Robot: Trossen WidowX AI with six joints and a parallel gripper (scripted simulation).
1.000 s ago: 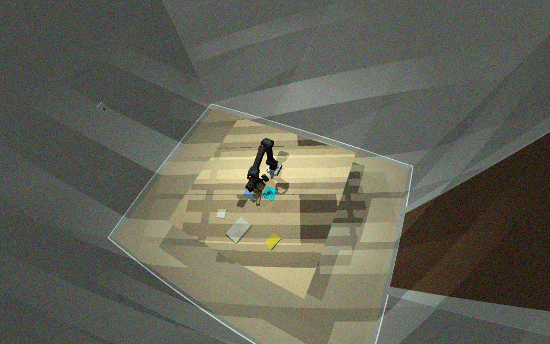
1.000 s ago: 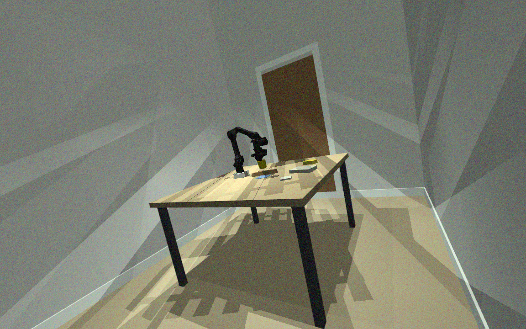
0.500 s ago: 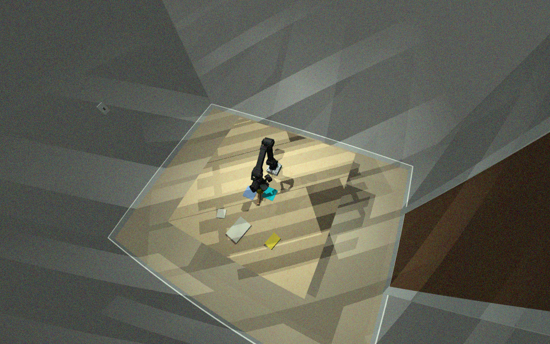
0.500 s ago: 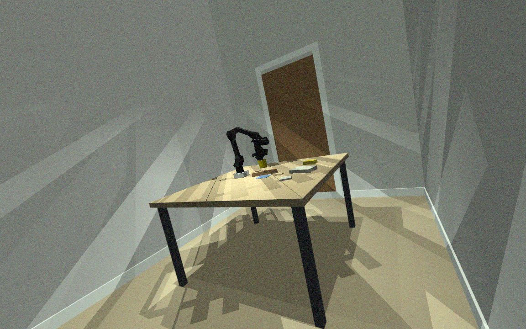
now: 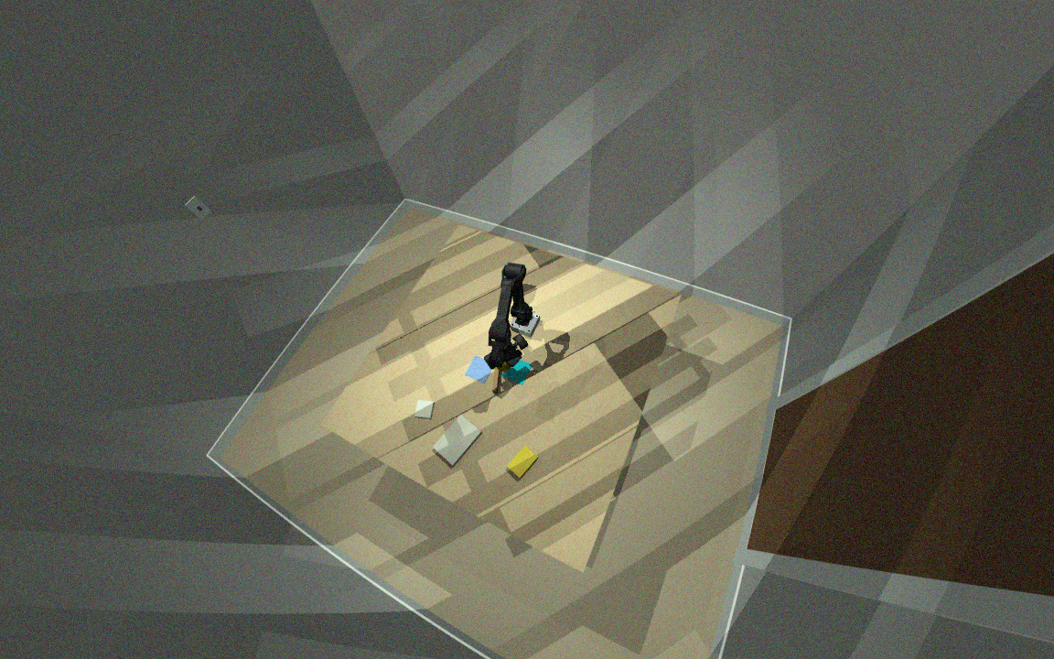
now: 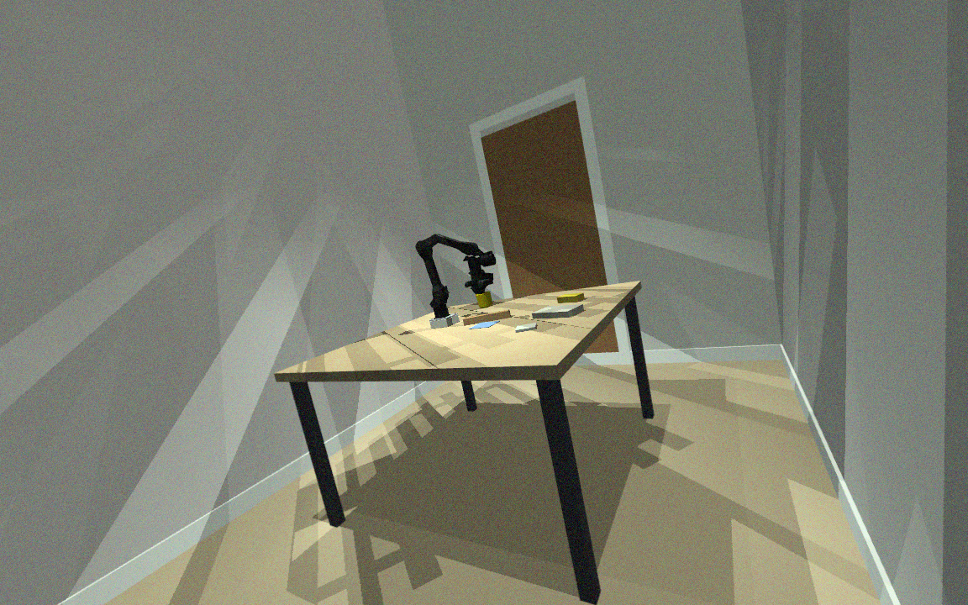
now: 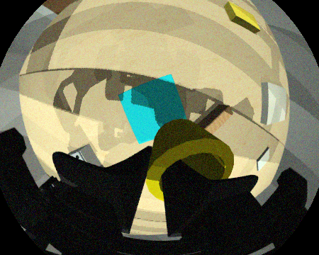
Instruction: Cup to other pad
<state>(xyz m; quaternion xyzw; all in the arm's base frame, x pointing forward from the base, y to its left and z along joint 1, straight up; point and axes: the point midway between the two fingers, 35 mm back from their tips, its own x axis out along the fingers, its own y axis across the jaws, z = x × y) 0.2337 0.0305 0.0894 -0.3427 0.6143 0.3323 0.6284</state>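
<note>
My gripper [image 7: 157, 151] [image 6: 481, 288] is shut on the rim of a yellow cup [image 7: 193, 156] [image 6: 483, 300] and holds it upright above the table [image 6: 472, 360]. The cyan pad [image 7: 147, 109] [image 5: 518, 373] lies just beyond the cup in the wrist view, partly under the arm's shadow. The light blue pad [image 5: 478, 368] [image 6: 484, 324] lies on the other side of a wooden bar [image 5: 498, 382] [image 6: 486, 317] [image 7: 221, 120]. In the top view the arm [image 5: 506, 323] hides the cup. I cannot see the marbles inside the cup.
A small white block [image 5: 424, 407] [image 6: 525, 328] [image 7: 263, 160], a grey slab [image 5: 457, 439] [image 6: 557, 309] [image 7: 273, 101] and a yellow block [image 5: 521, 460] [image 6: 570, 297] [image 7: 242, 16] lie further out on the table. The arm's base [image 6: 444, 321] stands near the pads.
</note>
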